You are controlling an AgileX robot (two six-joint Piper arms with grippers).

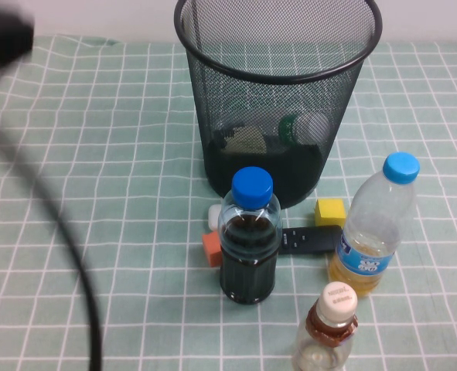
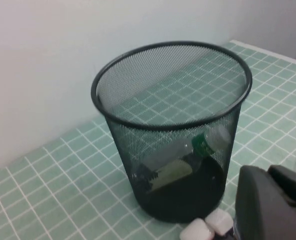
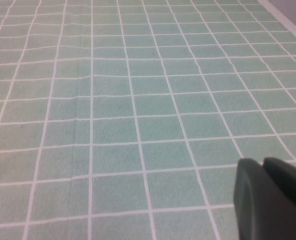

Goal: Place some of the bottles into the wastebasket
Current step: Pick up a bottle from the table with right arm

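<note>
**Operator:** Fingers first: both sets are closed and holding nothing. The left gripper (image 2: 270, 200) sits to the left of the wastebasket (image 1: 278, 58) and above the table (image 1: 97, 154). From overhead I only get a dark blur of that arm at the left edge. The right gripper (image 3: 270, 192) hangs over bare checked cloth, off on the right side.

**Colleague:** Where do the bottles stand?

**Operator:** The squarish bottle with the green neck label (image 1: 301, 127) lies on its side at the bottom of the wastebasket, seen through the mesh. The small cream-capped bottle (image 1: 330, 325) stands upright at the near edge of the table, so I judge the job half done.

**Colleague:** What worries you?

**Operator:** Crowding. The cream-capped one stands just beside the dark-liquid bottle (image 1: 249, 239) and the yellow-liquid bottle (image 1: 373, 228). A reach from either side could knock over a neighbour or close on the wrong bottle. It also sits close to the edge, so a nudge could send it off.

**Colleague:** Anything you can't read?

**Operator:** Its base is cut off overhead. The mesh blurs what else lies in the bin, and the dark bottle partly hides the orange block (image 1: 211, 249).
</note>
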